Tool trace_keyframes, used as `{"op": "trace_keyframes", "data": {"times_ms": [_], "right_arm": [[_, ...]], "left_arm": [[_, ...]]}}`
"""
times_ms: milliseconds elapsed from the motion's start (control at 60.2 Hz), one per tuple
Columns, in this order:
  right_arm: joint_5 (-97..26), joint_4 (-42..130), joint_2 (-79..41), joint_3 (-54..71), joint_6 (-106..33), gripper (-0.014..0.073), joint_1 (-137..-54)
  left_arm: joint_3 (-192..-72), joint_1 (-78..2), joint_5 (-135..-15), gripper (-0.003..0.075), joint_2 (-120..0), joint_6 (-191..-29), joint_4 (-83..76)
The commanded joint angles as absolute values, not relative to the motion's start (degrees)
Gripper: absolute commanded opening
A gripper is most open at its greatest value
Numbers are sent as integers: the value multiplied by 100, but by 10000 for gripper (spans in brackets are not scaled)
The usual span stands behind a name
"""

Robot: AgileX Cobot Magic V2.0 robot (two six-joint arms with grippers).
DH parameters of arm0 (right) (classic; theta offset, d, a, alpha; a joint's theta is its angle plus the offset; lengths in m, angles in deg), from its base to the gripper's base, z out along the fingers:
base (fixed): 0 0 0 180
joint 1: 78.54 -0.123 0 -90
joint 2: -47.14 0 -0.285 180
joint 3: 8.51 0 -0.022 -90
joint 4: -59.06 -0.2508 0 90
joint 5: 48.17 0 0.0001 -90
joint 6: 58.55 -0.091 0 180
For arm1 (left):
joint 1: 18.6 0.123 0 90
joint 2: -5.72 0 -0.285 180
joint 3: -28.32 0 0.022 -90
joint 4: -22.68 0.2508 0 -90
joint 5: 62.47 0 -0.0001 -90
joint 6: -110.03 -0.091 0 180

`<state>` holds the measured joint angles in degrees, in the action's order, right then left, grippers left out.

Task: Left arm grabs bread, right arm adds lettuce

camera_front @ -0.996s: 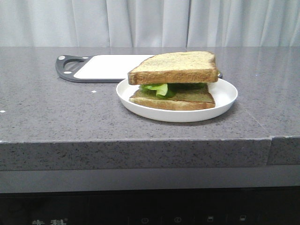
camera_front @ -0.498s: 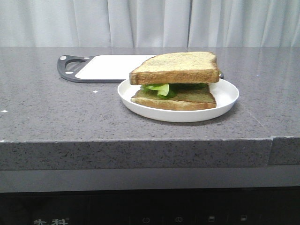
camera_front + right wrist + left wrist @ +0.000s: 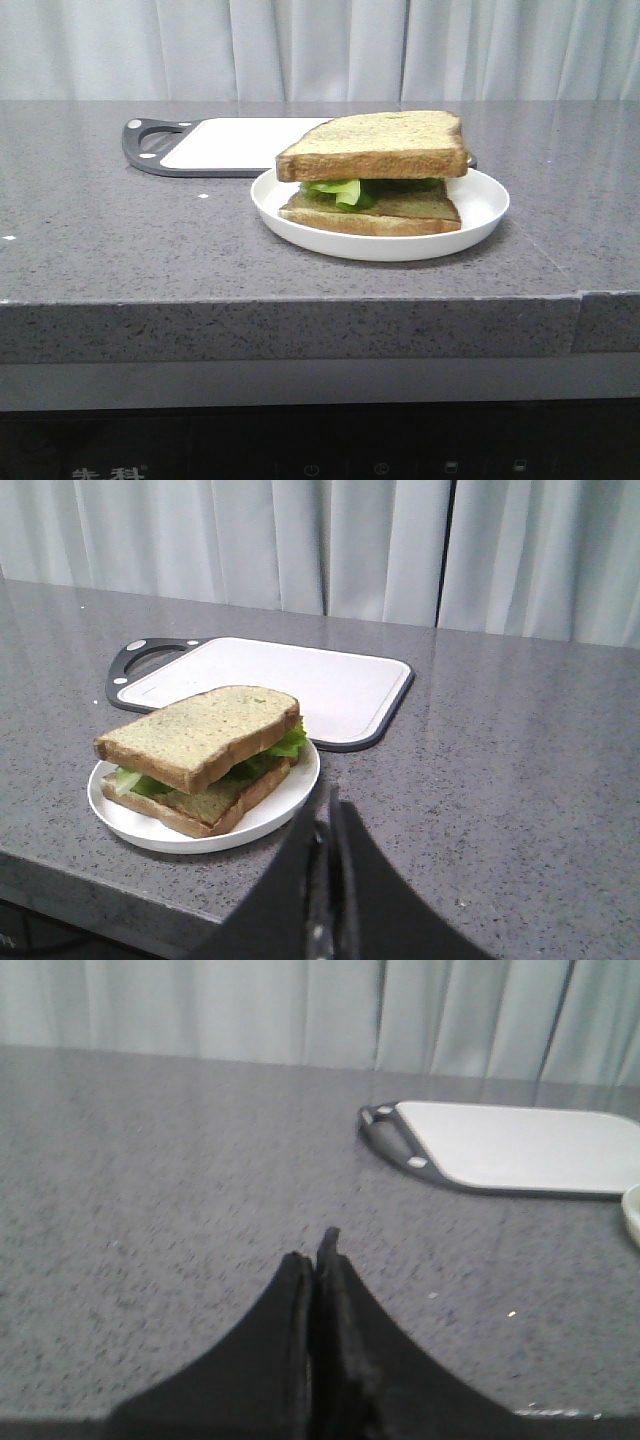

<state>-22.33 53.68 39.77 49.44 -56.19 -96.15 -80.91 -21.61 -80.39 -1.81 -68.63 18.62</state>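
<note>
The bread (image 3: 375, 140), a thick tan slice with a brown crust, lies on top of a stack on a white plate (image 3: 487, 205). The green lettuce (image 3: 340, 188) sticks out under it, above a thinner slice (image 3: 400, 212). In the right wrist view the bread (image 3: 200, 730), the lettuce (image 3: 288, 744) and the plate (image 3: 292, 798) lie just beyond my right gripper (image 3: 328, 810), which is shut and empty. My left gripper (image 3: 318, 1250) is shut and empty low over bare counter, apart from the plate's rim (image 3: 632, 1218). Neither gripper shows in the front view.
A white cutting board with a black rim and handle (image 3: 240, 142) lies behind the plate; it also shows in the left wrist view (image 3: 520, 1145) and the right wrist view (image 3: 320, 685). The grey stone counter's front edge (image 3: 300, 298) runs close before the plate. Curtains hang behind.
The whole front picture looks the same as a second ago. The bread, lettuce and plate keep their places relative to each other.
</note>
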Motion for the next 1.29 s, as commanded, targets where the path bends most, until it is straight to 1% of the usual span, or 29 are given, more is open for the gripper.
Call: {"op": "trace_keyframes", "data": {"times_ms": [0,100,282,315,481,1278], "right_arm": [[-2731,5372,3901,4802,-5598,-60,-9594],[-2731,5372,3901,4802,-5598,-60,-9594],[-2731,5372,3901,4802,-5598,-60,-9594],[-2731,5372,3901,4802,-5598,-60,-9594],[-2731,5372,3901,4802,-5598,-60,-9594],[-2731,5372,3901,4802,-5598,-60,-9594]], "left_arm": [[-8047,-1839,-7705,-21,-76,-6802,1772],[-7780,-1636,-7650,-21,-76,-6802,1772],[-7379,-1658,-7450,-21,-76,-6802,1772],[-7391,-1658,-7544,-21,-76,-6802,1772],[-7392,-1658,-7294,-21,-76,-6802,1772],[-7392,-1658,-7293,-21,-76,-6802,1785]]}}
